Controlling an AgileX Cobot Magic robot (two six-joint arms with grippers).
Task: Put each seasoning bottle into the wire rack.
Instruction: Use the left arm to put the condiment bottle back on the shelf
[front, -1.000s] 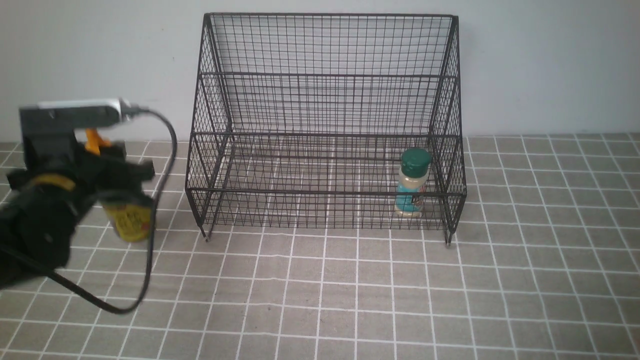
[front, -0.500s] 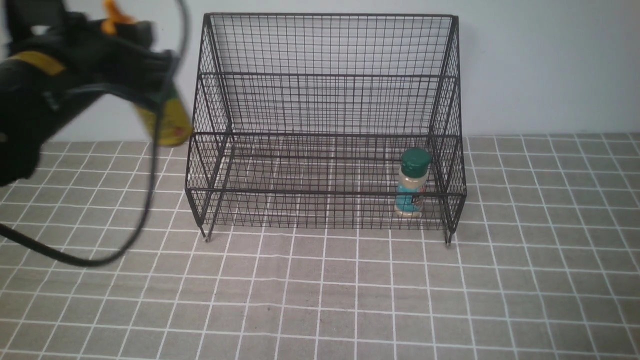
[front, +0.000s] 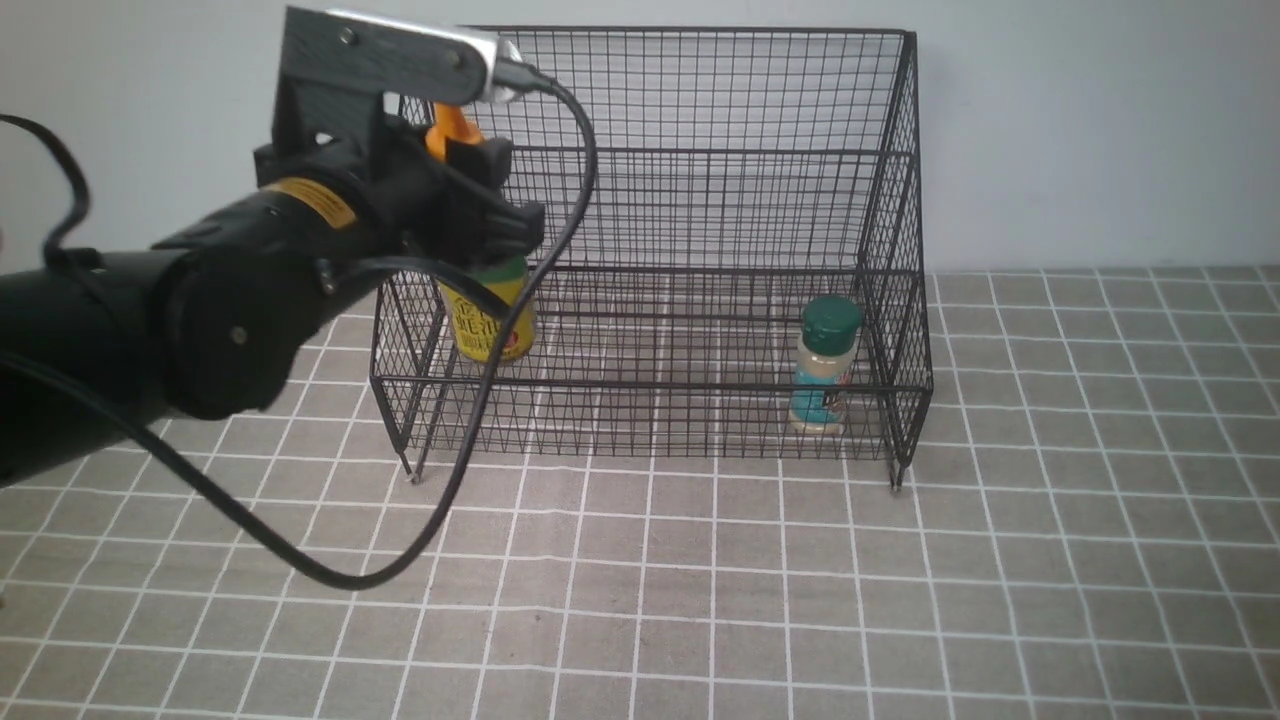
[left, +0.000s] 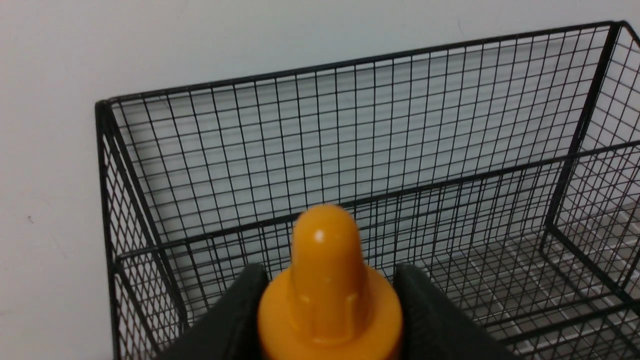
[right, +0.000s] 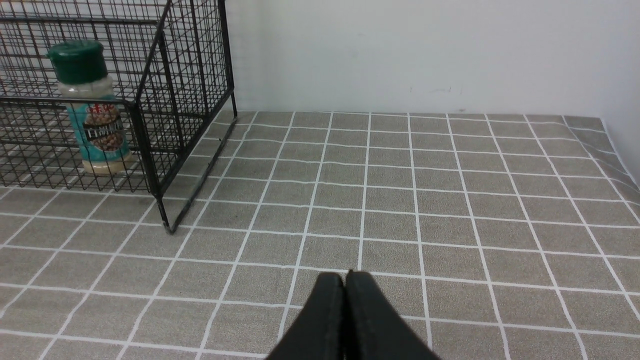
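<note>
The left fingers (left: 235, 310) clamp the yellow-labelled bottle (front: 490, 315) at its neck so it hangs upright, left of frame centre, seemingly just inside the wire rack (front: 650, 150), clear of the shaker (front: 822, 365) standing at its right end; the right fingers (right: 330, 310) are pressed together, empty.

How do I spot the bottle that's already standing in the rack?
Find the big black wire rack against the wall. On its lowest tier, by its right side wall, stands a small clear shaker. Dark green cap and teal label mark it; the other bottle has an orange cap.
</note>
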